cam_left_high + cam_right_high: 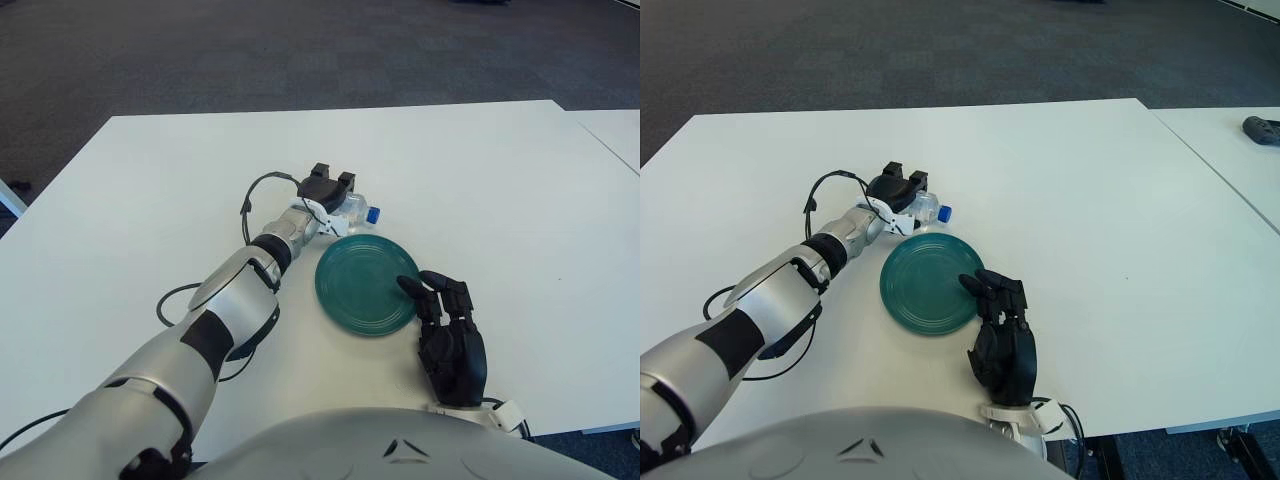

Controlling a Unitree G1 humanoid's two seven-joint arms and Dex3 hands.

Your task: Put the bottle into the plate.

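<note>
so the left hand [328, 190] has its fingers wrapped round the bottle [357, 210] lying just behind the green plate [365, 284], probably about to lift it over, while the right hand [450, 335] sits loosely open at the plate's near-right edge.

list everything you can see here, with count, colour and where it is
bottle: 1, clear with a blue cap, lying on its side just beyond the plate, under the left robot hand
plate: 1, dark green, on the table in front of the robot, nothing on it
table: 1, white, fills most of the view
second table: 1, white, at the right edge, separated by a narrow gap
dark object: 1, grey-black, on the second table; cannot tell what it is
floor: dark grey carpet beyond the tables
cables: black, along the left arm
left robot hand: 1, black, fingers closed over the bottle
right robot hand: 1, black, at the plate's near right edge, holding nothing
</note>
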